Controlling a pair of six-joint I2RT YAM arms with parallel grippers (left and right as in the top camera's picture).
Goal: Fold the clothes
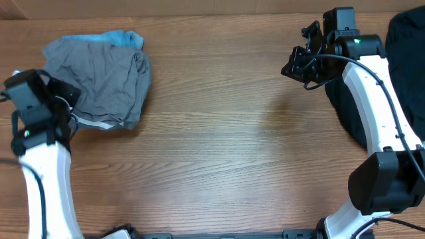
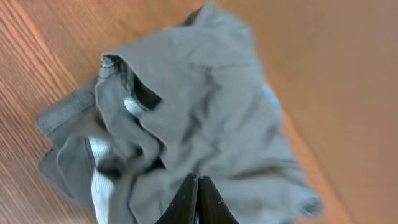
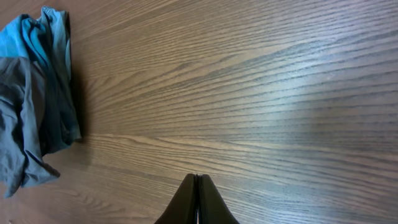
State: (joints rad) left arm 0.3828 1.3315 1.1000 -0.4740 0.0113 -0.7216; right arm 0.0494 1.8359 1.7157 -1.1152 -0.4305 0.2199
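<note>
We read no text, label, brand, number or sign in any of the 3 views. The grey shorts [image 1: 99, 83] show only plain fabric and seams, and the wooden table [image 1: 219, 133] shows only its grain. Any marking on the arm housings is too small for us to make out.

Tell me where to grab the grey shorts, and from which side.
Grip the white-trimmed edge of the grey shorts, at the pile's near-left, coming from the left with the left gripper: that edge lies free on bare table, while the far side overlaps the light-blue garment.
</note>
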